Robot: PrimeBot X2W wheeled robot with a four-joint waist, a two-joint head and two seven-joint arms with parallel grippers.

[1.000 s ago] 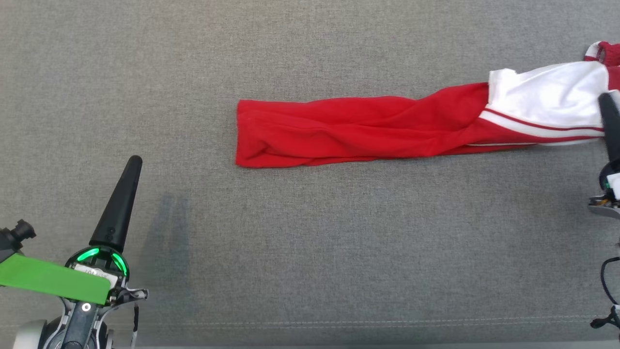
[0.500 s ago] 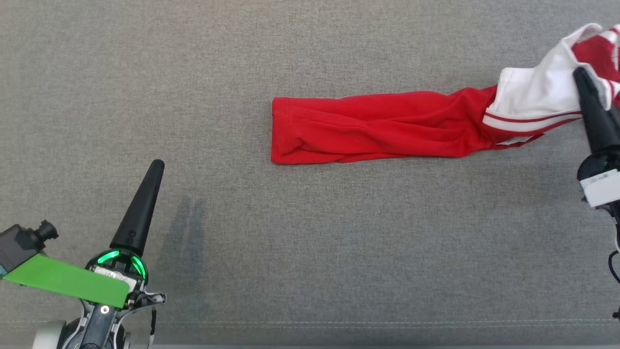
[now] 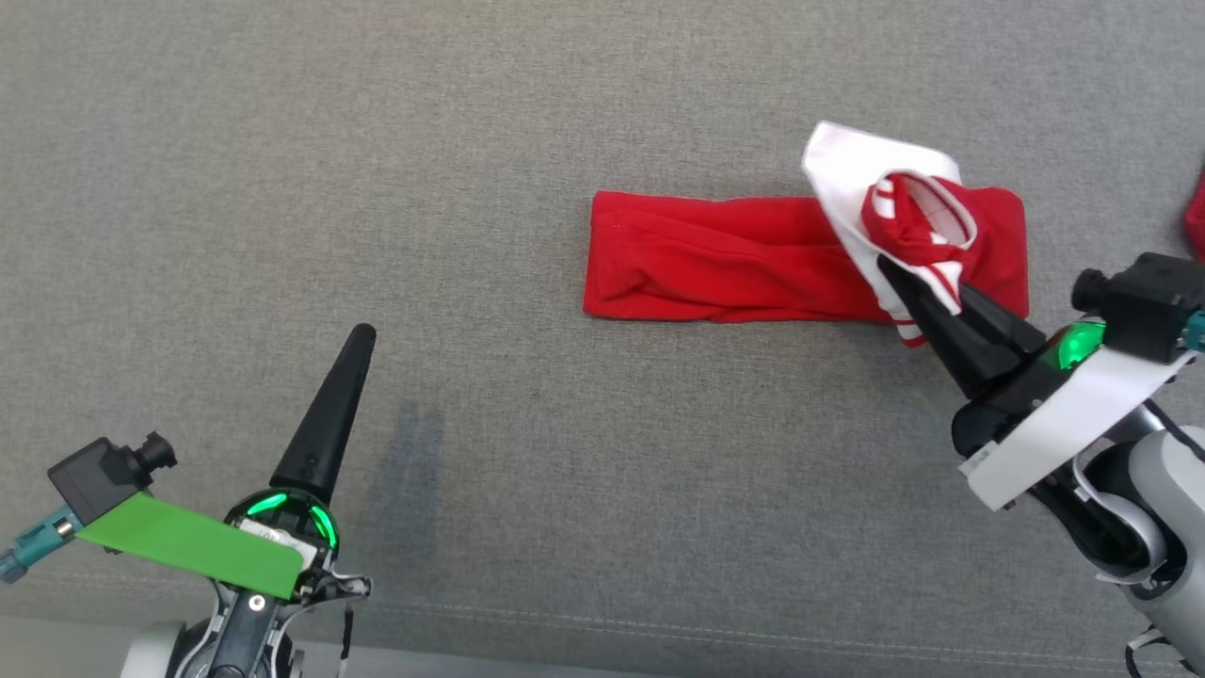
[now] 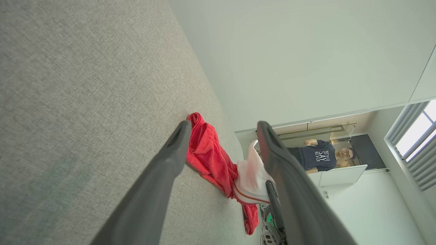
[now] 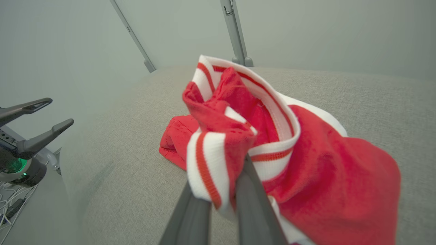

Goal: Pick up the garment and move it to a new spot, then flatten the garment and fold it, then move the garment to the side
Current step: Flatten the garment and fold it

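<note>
The garment (image 3: pixel 715 259) is red with a white part and striped red-and-white trim, and it lies stretched left to right on the grey cloth surface (image 3: pixel 565 452). My right gripper (image 3: pixel 899 278) is shut on the striped trim and holds the white end raised and doubled back over the red part. Seen from the right wrist, the right gripper (image 5: pixel 223 200) has the trim bunched between its fingers, with the garment (image 5: pixel 333 190) hanging around them. My left gripper (image 3: pixel 362 339) stands open well left of the garment with nothing in it. In the left wrist view the left gripper (image 4: pixel 223 127) frames the garment (image 4: pixel 207 156) between its spread fingers.
The surface's front edge with its seam (image 3: pixel 659 631) runs along the bottom. A bit of red cloth (image 3: pixel 1196 217) shows at the right edge. In the left wrist view a person (image 4: pixel 320 158) stands far off behind a partition. My left gripper (image 5: pixel 61 110) is at the right wrist view's left.
The head view has shifted. My right gripper has lifted the white end and carried it left over the red part, so the garment now lies shorter. The left gripper stays open.
</note>
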